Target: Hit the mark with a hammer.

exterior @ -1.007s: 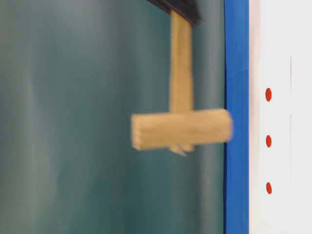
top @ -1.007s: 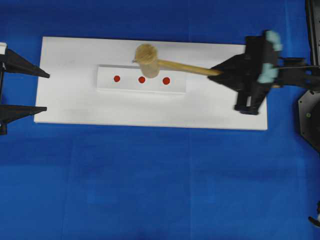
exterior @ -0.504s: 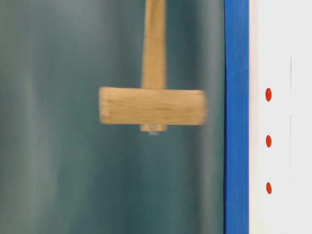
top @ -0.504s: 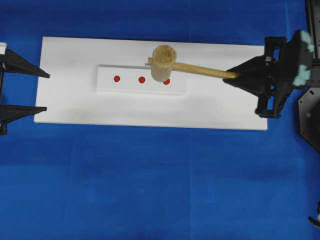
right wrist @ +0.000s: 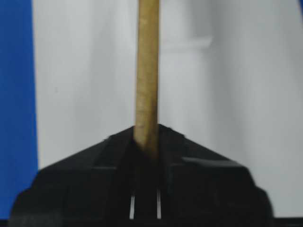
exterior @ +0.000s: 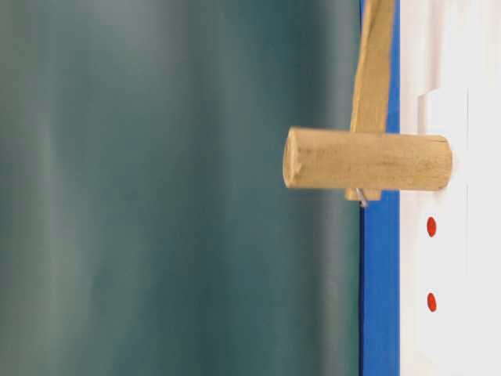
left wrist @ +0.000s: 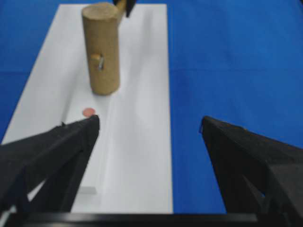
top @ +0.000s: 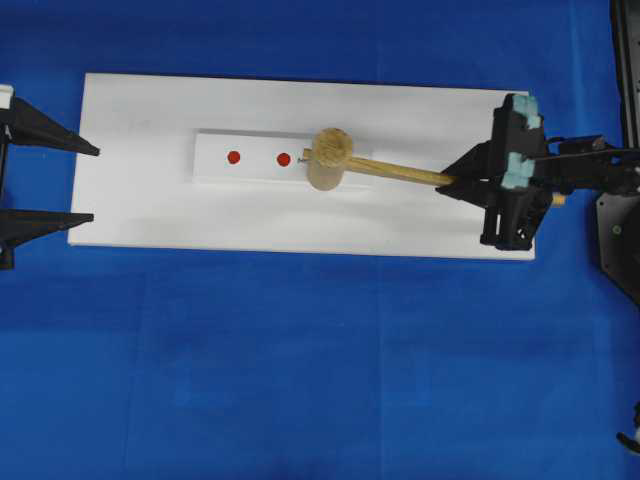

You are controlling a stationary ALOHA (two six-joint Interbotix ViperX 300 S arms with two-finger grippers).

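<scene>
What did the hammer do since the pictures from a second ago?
The right gripper swung the hammer down. Its head was in the air above the strip; now it sits on the strip's right end, hiding the rightmost dot. The right gripper kept its hold on the handle. The left gripper stayed open and still, and the other two dots did not move.

Bright, even light with faint shadows (wrist views softly blurred).
</scene>
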